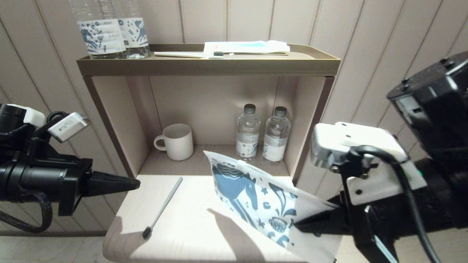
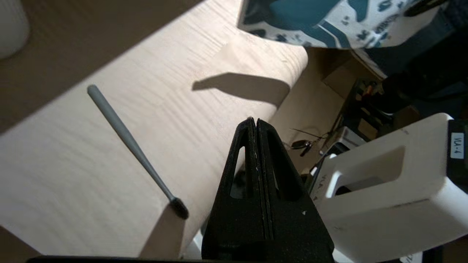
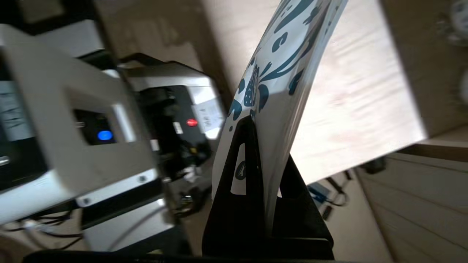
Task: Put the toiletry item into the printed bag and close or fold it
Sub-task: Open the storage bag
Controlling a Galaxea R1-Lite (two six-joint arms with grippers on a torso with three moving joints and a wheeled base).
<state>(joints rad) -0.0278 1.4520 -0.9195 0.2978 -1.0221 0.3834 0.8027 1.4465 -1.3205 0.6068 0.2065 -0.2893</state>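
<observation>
The right gripper [image 1: 298,223] has its jaws clamped on the bag [image 1: 252,199], holding it tilted above the counter [image 1: 190,233], clear of the surface. The toothbrush [image 1: 162,208] lies flat on the counter, left of the bag and apart from it. The left gripper [image 1: 137,183], jaws together and empty, hovers near the toothbrush's handle end.

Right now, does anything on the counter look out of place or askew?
Nothing spilled or damaged. The printed pouch is off the counter, tilted, pinched in the right tool. The grey toothbrush lies loose and diagonal on the counter, not in the pouch. The left tool is shut, empty.
</observation>
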